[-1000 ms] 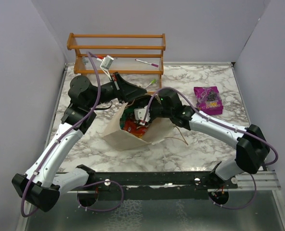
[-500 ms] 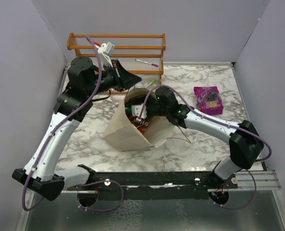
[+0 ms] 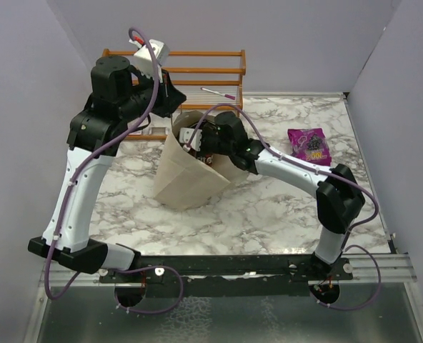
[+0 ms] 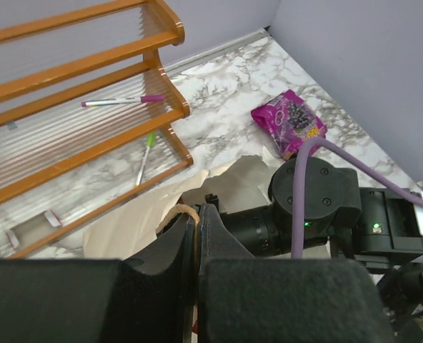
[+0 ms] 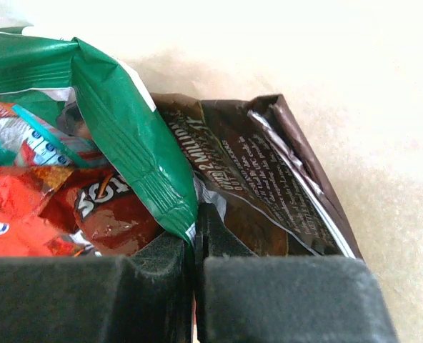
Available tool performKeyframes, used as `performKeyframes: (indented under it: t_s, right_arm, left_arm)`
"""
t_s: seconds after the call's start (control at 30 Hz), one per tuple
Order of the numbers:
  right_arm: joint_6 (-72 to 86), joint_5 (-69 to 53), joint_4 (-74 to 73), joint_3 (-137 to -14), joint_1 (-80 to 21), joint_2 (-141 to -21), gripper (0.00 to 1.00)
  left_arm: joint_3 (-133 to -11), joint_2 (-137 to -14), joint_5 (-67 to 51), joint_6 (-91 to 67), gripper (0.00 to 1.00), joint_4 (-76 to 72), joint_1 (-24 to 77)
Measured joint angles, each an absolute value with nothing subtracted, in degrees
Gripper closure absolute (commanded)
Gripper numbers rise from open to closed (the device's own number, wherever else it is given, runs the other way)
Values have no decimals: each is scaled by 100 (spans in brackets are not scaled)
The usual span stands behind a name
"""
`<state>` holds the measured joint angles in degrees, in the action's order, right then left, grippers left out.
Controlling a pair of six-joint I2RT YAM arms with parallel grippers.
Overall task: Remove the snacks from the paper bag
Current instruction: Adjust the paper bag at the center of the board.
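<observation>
The cream paper bag point(image 3: 186, 180) stands tilted on the marble table, its mouth toward the back. My left gripper point(image 4: 196, 211) is shut on the bag's tan string handle point(image 4: 174, 212) and holds it up near the rack. My right gripper point(image 5: 195, 223) is inside the bag, shut on the corner of a green packet point(image 5: 111, 100). A dark brown packet point(image 5: 261, 186) lies just right of it, and red and orange packets point(image 5: 26, 207) lie to the left. One purple packet point(image 3: 309, 147) lies outside the bag on the table at the right.
A wooden rack point(image 3: 197, 64) with a pink pen point(image 4: 122, 102) and a green pen point(image 4: 146, 153) stands against the back wall, right behind the bag. The right arm point(image 4: 319, 200) reaches across the bag's mouth. Grey walls close in both sides.
The left arm rose and pulled back with the handle, lifting the bag's mouth. The right gripper moved toward the back and left in the bag and shut on the green packet.
</observation>
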<state>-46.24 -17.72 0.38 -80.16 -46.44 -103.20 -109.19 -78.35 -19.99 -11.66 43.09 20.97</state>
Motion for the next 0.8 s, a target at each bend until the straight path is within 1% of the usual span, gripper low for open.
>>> performKeyframes:
  t_s: [0.2,0.33,0.5,0.6,0.7,0.8]
  right_arm:
    - [-4189,-1726,40,-8171,-4644,-10363,99]
    - [-3909,-1741,-12,-8106,-4646,-10359,99]
    - [-3717,-1754,8,-7719,-4646,-10186,99]
    - [-3621,-1769,1,-7424,-4644,-9904,99]
    - [-3514,-1806,-14,-7089,-4644,-9535,99]
    - [-3426,-1896,-49,-6875,-4641,-9264,99]
  left_arm:
    - [-11076,-7859,-2008,-685,100,4399,2095]
    - [-10600,-7802,-2456,-810,100,4040,2080]
    - [-8965,-7341,-3422,-1426,100,2742,2073]
    - [-7852,-6884,-3966,-2198,100,1782,2075]
    - [-7076,-6508,-4316,-2939,100,875,2073]
    - [-6700,-6222,-4451,-3531,100,298,2073]
